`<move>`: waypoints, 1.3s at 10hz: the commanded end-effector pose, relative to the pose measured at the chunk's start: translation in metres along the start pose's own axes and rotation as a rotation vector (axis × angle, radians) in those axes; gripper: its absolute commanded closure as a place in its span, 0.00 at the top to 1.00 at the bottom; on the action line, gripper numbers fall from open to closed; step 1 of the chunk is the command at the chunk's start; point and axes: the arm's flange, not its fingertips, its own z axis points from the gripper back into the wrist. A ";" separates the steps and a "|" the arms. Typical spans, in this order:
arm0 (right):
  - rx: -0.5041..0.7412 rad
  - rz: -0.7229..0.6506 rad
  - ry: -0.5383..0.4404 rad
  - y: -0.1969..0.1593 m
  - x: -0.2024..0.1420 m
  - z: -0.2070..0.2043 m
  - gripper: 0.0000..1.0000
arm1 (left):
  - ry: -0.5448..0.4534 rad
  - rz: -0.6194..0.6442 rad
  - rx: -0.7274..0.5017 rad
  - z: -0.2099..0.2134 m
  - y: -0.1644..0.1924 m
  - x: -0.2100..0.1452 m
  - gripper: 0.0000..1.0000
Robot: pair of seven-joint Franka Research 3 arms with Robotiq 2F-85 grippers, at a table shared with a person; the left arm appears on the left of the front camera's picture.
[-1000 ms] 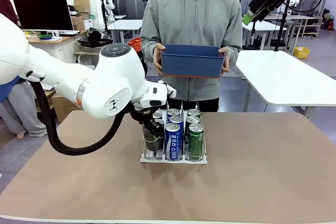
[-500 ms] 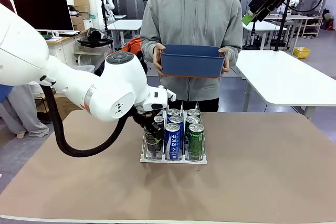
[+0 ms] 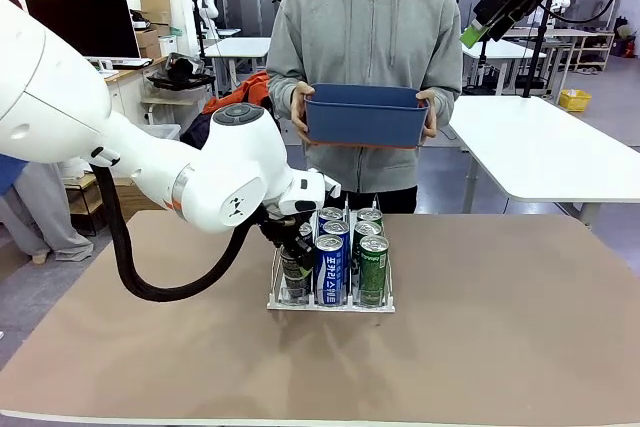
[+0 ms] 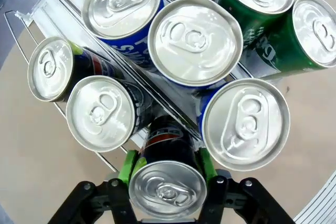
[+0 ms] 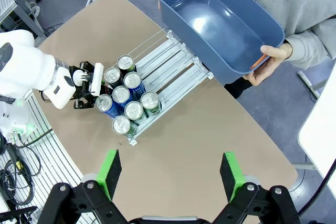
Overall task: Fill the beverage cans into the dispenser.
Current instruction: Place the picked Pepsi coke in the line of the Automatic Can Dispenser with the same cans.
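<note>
The dispenser [image 3: 331, 304] stands mid-table with several beverage cans in its lanes: blue-and-white [image 3: 329, 267] in the middle, green [image 3: 372, 267] on the right. My left gripper [image 3: 291, 244] is shut on a black can [image 3: 290, 277] in the left lane. From the left wrist its green pads [image 4: 127, 164] clamp that black can [image 4: 168, 190], with the other cans' silver tops [image 4: 195, 40] just beyond. My right gripper [image 5: 170, 174] hangs open high above the table and holds nothing; it also shows at the top right [image 3: 480, 22] in the front view.
A person at the far side holds an empty blue bin [image 3: 366, 117] in both hands, above and behind the dispenser [image 5: 176, 72]. The brown table [image 3: 500, 327] spreads wide on both sides of the rack. My left arm's big elbow [image 3: 225, 182] looms left of the rack.
My left arm's elbow has shifted slightly to the right and a little lower. Its gripper stays shut on the black can at the left lane, barely shifted. The right arm and the person have not moved.
</note>
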 end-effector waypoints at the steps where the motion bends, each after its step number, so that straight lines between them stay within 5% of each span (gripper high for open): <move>1: 0.005 -0.001 0.007 0.000 -0.001 0.001 1.00 | -0.002 0.018 0.004 0.000 0.000 0.000 0.58; 3: 0.005 -0.001 0.007 0.000 -0.001 0.001 1.00 | 0.002 -0.001 -0.001 0.000 0.000 0.000 0.58; 4: 0.005 -0.001 0.007 0.000 -0.001 0.001 1.00 | -0.019 -0.012 0.055 0.014 0.002 -0.002 0.77; 5: 0.005 -0.001 0.007 0.000 -0.001 0.001 1.00 | -0.026 -0.010 0.090 0.027 0.002 -0.003 0.77; 6: 0.005 -0.001 0.007 0.000 -0.001 0.001 1.00 | -0.035 -0.011 0.123 0.038 0.003 -0.003 0.97; 7: 0.005 -0.001 0.007 0.000 -0.001 0.001 1.00 | -0.049 -0.015 0.140 0.047 0.002 -0.003 0.80; 8: 0.005 -0.001 0.007 0.000 -0.001 0.001 1.00 | -0.058 -0.012 0.160 0.057 0.000 -0.004 1.00; 13: 0.005 -0.001 0.007 0.000 -0.001 0.001 1.00 | -0.098 -0.020 0.147 0.082 0.001 0.000 0.93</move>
